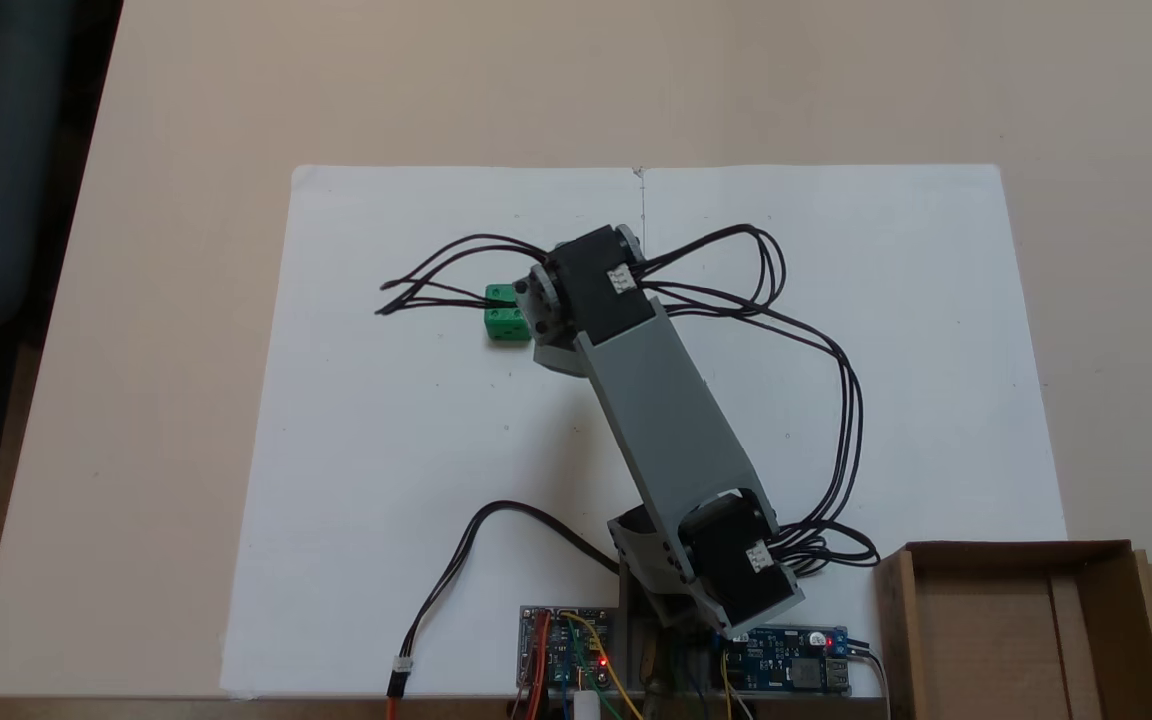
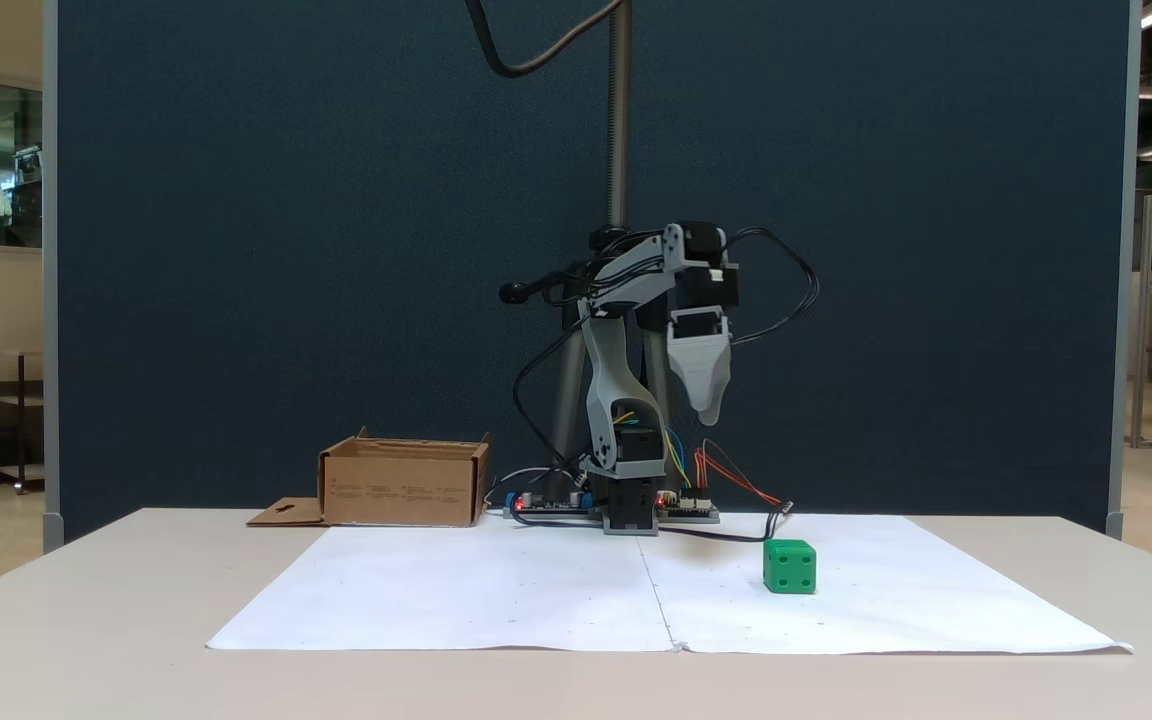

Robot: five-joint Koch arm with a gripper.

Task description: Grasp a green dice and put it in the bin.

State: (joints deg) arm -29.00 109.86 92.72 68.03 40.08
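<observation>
The green dice point(image 1: 502, 318) lies on the white paper, its right side tucked under the arm's wrist in a fixed view; in the other it stands free on the sheet point(image 2: 789, 567). My gripper point(image 2: 707, 412) hangs pointing straight down, high above the table, up and left of the dice. A single pale grey tapered finger point(image 2: 701, 370) shows, so how the jaws stand is hidden. The bin, a shallow brown cardboard box point(image 1: 1021, 552), sits beside the arm's base with nothing visible inside, its flap at the side point(image 2: 404, 490).
Two white paper sheets point(image 1: 416, 450) cover the mid-table. Circuit boards point(image 1: 566, 648) with lit LEDs flank the arm's base. Black cable loops point(image 1: 841, 380) trail from the arm, and one loose cable point(image 1: 456, 570) lies on the paper. A metal pole point(image 2: 619, 120) rises behind the base.
</observation>
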